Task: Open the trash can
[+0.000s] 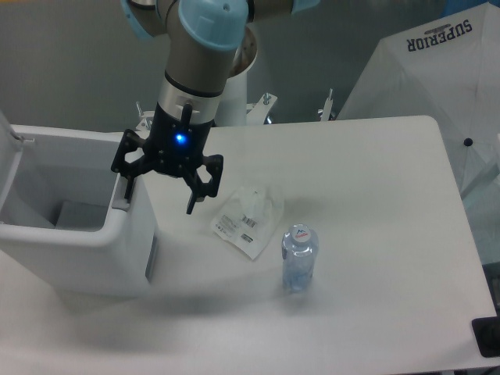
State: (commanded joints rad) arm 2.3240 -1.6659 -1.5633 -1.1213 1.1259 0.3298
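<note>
White trash can (78, 250) at left table edge, interior exposed, lid (8, 160) swung up at far left. Gripper (160, 195) above can's right rim, fingers spread wide, grasping nothing, blue light lit on body. Left finger (127, 183) near grey tab at rim. Clear plastic bag (248, 219) flat on white table (375, 195); water bottle (299, 258) upright just beside it.

trash can (78, 258) white | tool (160, 191) black, blue light | bottle (298, 258) clear, blue-tinted
</note>
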